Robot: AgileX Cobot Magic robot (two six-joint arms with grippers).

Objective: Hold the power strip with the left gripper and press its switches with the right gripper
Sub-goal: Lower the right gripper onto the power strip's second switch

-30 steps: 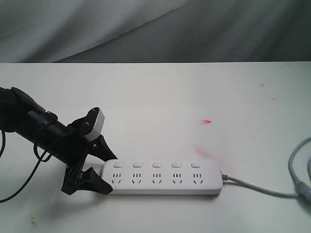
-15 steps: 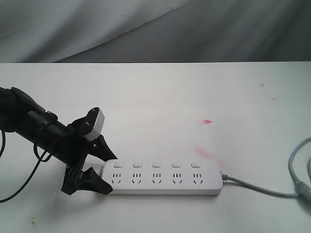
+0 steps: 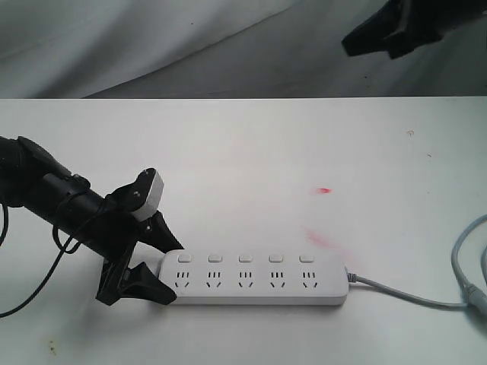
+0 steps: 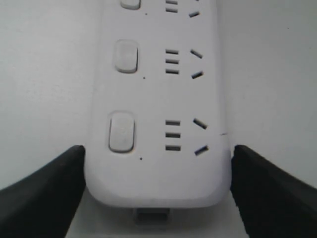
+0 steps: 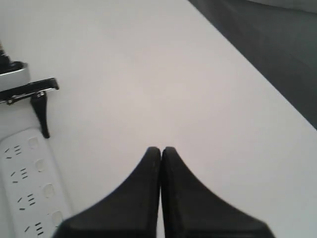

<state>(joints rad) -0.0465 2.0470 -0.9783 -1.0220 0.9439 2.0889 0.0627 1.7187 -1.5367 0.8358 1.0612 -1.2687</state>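
Observation:
The white power strip (image 3: 255,279) lies flat near the table's front, its five switches (image 3: 244,258) in a row above the sockets. My left gripper (image 3: 176,272) is shut on the strip's left end, one black finger against each long side. In the left wrist view the fingers (image 4: 47,191) press the power strip (image 4: 158,99) beside its end switch (image 4: 122,131). My right gripper (image 3: 373,34) hangs high at the back right, far from the strip, shut with nothing in it. In the right wrist view its tips (image 5: 161,149) meet, with the power strip (image 5: 29,191) off to one side.
The strip's grey cord (image 3: 411,293) runs right to a thicker grey cable (image 3: 463,262) looping at the table's right edge. Red smears (image 3: 325,190) mark the table behind the strip. A dark backdrop rises beyond the table's far edge.
My right gripper has come into the exterior view at the top right. The left gripper and the power strip have not moved.

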